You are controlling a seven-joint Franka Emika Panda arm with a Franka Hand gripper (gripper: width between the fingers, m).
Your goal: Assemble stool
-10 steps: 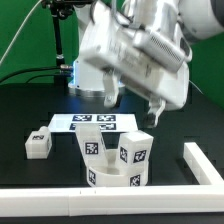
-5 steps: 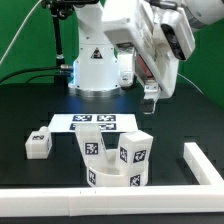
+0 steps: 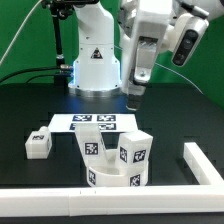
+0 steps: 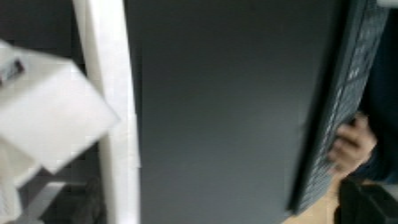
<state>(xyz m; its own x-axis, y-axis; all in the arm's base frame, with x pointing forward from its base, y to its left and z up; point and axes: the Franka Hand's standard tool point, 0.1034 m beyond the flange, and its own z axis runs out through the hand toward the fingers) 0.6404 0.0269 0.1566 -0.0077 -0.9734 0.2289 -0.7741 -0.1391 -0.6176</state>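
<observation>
The white stool seat [image 3: 108, 178] lies near the front of the black table. Two tagged block legs [image 3: 92, 146] [image 3: 135, 155] stand upright on it. A third tagged leg [image 3: 38, 144] lies loose on the table towards the exterior view's left. My gripper [image 3: 134, 97] hangs high above the table behind the stool, fingers slanting down, seen edge-on, holding nothing. The wrist view is blurred and shows a white block-shaped part [image 4: 45, 110] beside a long white bar; my dark fingertips show at the view's bottom corners.
The marker board [image 3: 75, 123] lies flat behind the stool. A long white L-shaped bar [image 3: 203, 166] runs along the table's front edge and up the exterior view's right; it also shows in the wrist view [image 4: 103, 110]. The arm's white base [image 3: 95, 62] stands at the back.
The gripper has swung up and turned from one tilted pose to another, shifting a little towards the exterior view's left. The stool parts have not moved.
</observation>
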